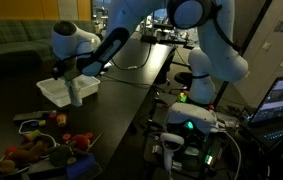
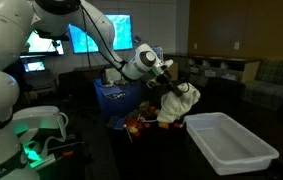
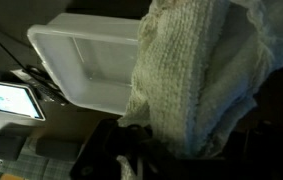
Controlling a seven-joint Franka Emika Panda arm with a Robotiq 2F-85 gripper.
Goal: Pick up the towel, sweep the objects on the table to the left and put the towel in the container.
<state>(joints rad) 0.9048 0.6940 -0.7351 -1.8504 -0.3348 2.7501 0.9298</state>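
Observation:
My gripper [image 1: 71,72] is shut on a white knitted towel [image 1: 76,93], which hangs down from it above the dark table. In an exterior view the gripper [image 2: 165,80] holds the bunched towel [image 2: 179,103] just left of the white rectangular container [image 2: 231,142]. In another exterior view the towel hangs at the container [image 1: 51,88]. In the wrist view the towel [image 3: 191,80] fills the right side and hides the fingers, with the empty container [image 3: 86,65] behind it. Several small colourful objects [image 1: 43,138] lie on the table; they also show under the towel [image 2: 141,122].
A blue bin [image 2: 111,100] stands behind the objects. Lit screens [image 2: 81,38] are at the back, and a laptop [image 1: 281,98] is beside the robot base. A small screen [image 3: 6,98] shows in the wrist view. The table edge [image 1: 141,105] runs near the base.

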